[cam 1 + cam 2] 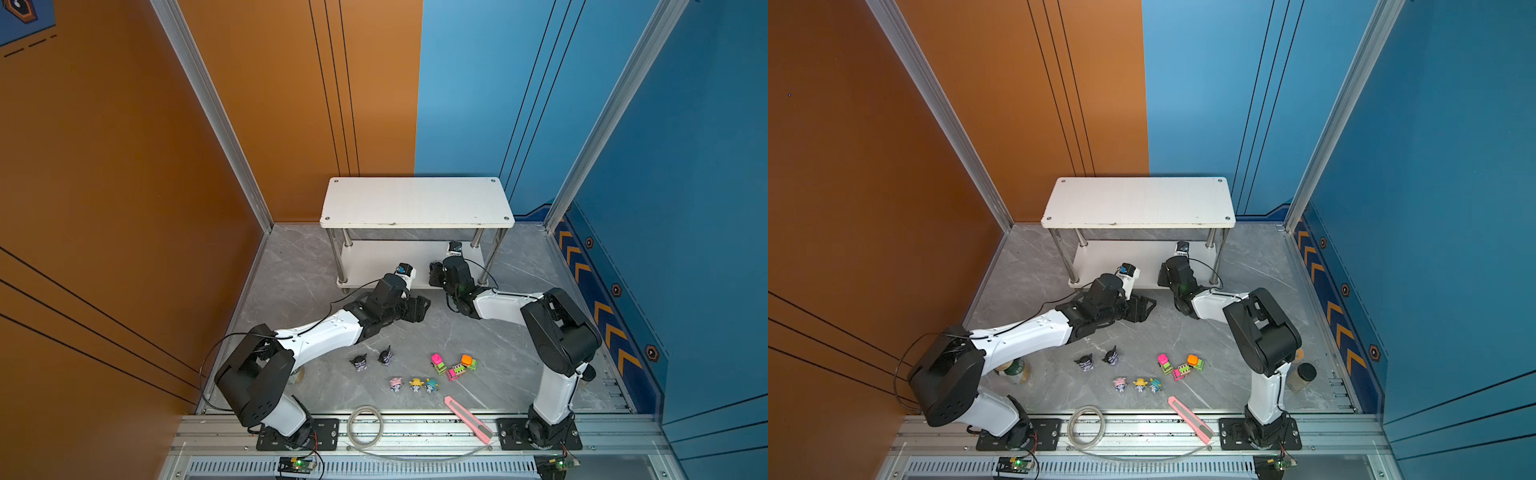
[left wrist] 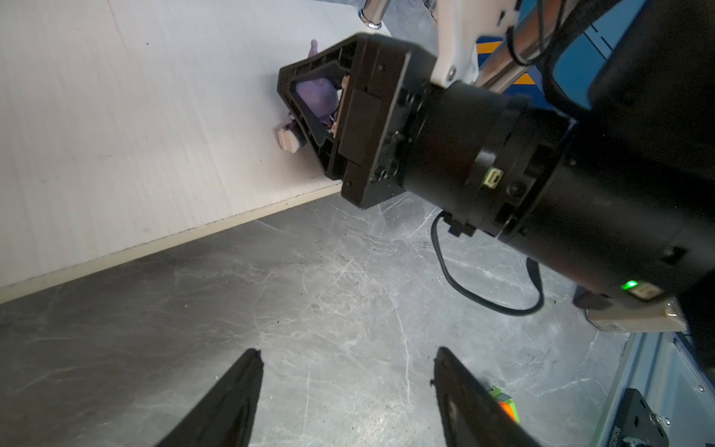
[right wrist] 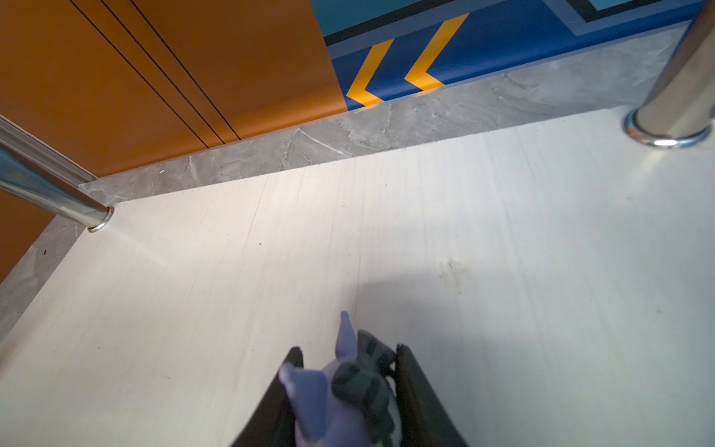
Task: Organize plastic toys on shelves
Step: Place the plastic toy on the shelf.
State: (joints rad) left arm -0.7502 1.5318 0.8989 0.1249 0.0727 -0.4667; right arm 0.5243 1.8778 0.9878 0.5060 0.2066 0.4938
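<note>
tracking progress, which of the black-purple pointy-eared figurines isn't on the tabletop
The purple figurine gripped in the right claw, over the lower shelf board. The other two figurines stand free on the grey tabletop.

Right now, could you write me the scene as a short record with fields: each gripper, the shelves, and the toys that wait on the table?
right gripper: shut on a black-purple figurine, over the lower board
left gripper: open, empty, above the table
upper board: no toy on it
on table: two black-purple figurines, three trucks, three pastel figurines
other: pink utility knife, tubing coil at front edge
</note>
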